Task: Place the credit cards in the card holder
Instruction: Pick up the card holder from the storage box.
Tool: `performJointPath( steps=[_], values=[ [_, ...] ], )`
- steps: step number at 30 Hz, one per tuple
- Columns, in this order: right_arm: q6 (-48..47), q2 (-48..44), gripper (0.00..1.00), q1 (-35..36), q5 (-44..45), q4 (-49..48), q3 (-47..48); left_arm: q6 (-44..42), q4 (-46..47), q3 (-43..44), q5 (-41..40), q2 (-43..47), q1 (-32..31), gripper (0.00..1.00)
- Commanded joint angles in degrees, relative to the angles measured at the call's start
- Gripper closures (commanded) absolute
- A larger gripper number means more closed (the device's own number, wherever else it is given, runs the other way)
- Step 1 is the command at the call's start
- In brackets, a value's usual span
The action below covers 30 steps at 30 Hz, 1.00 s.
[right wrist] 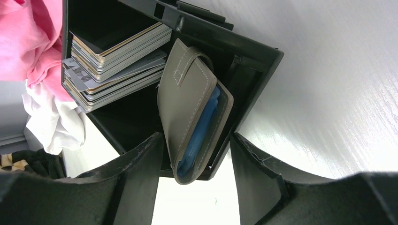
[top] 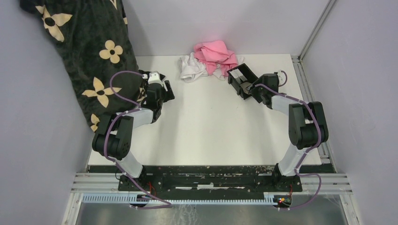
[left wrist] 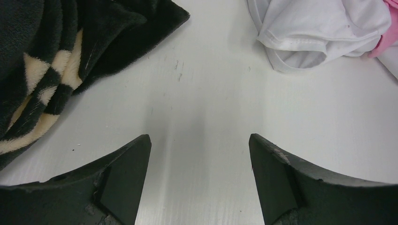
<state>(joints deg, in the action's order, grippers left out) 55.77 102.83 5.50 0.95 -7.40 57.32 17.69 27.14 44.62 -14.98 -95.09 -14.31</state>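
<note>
The black card holder (top: 241, 78) stands at the back of the table, right of centre, its open side facing the right wrist camera (right wrist: 256, 54). Inside it, two stacks of credit cards (right wrist: 119, 47) lie against the left wall. A folded grey wallet (right wrist: 185, 103) with a blue inside leans in the right half. My right gripper (right wrist: 195, 137) is open, its fingertips on either side of the wallet's lower end, with a gap on the right side. My left gripper (left wrist: 199, 138) is open over bare table at the back left (top: 165, 93), with nothing between its fingers.
A black blanket with cream flowers (top: 89, 47) hangs along the left wall, and its hem (left wrist: 51, 51) lies beside the left gripper. A pink cloth (top: 216, 52) and a white cloth (top: 191, 68) are heaped just left of the holder. Grey walls close in both sides.
</note>
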Motion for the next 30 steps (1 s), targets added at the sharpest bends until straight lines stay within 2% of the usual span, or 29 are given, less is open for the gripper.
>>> performJointPath(
  steps=[1,16,23,30],
  values=[
    [0.7,-3.0,0.4,-0.1,-0.9,-2.6,1.8,-2.2,3.0,0.0,-1.2,1.0,-0.3,0.17],
    [1.3,-1.3,0.47,-0.2,-1.1,-2.6,2.4,-1.6,3.3,-0.6,-1.1,1.1,-0.5,0.17],
    [1.0,0.2,0.6,-0.3,-1.7,-3.4,2.8,-1.5,3.4,-0.8,-1.2,1.2,-0.6,0.18],
    [-1.4,-0.9,0.85,-0.3,-1.5,-2.1,2.9,-0.3,3.3,-1.2,-1.3,2.2,-1.0,0.18]
  ],
)
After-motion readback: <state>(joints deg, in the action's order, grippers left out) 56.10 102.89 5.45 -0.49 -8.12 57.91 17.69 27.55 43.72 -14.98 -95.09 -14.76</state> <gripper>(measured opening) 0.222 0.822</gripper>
